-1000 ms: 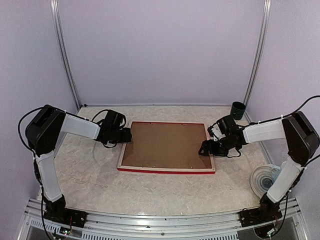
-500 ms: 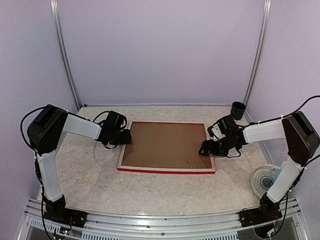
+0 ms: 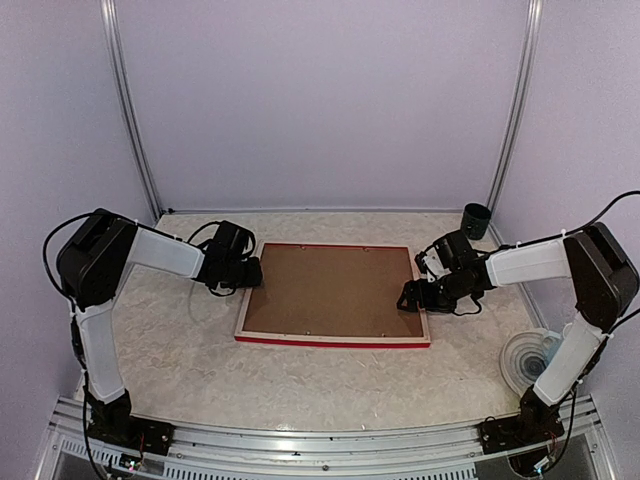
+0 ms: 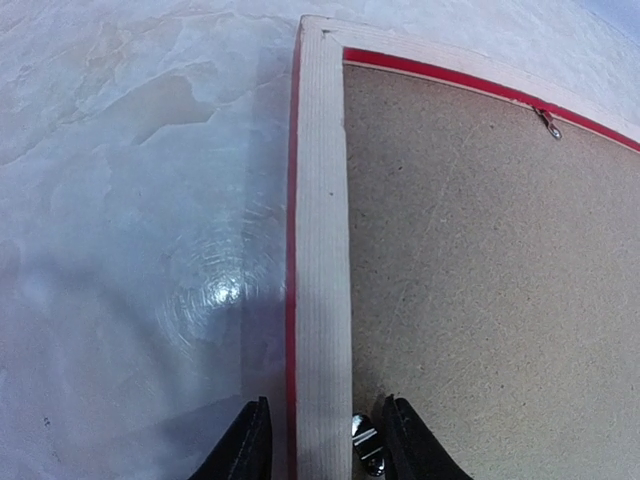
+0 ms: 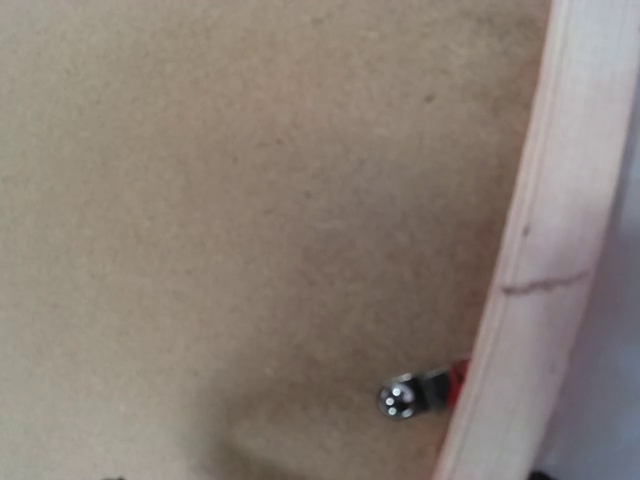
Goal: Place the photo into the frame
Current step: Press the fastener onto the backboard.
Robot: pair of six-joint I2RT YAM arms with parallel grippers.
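The frame [image 3: 330, 341] lies face down mid-table, red edge outward and pale back rails up, with a brown hardboard panel [image 3: 330, 290] set in it. The photo is hidden. My left gripper [image 3: 250, 272] sits at the frame's left rail [image 4: 320, 250]. Its jaws [image 4: 322, 440] straddle that rail, open, with a small gap on each side and a metal clip [image 4: 366, 445] just inside the right finger. My right gripper [image 3: 412, 296] hovers low over the panel [image 5: 250, 200] by the right rail [image 5: 540, 250], near another clip [image 5: 405, 398]. Its jaws stand wide, and only their dark tips show.
A dark cup [image 3: 476, 220] stands at the back right corner. A clear round dish-like object [image 3: 528, 360] lies at the right edge near the right arm's base. Walls close in the back and both sides.
The left jaws have narrowed around the frame's left rail. The frame and the right arm have not moved.
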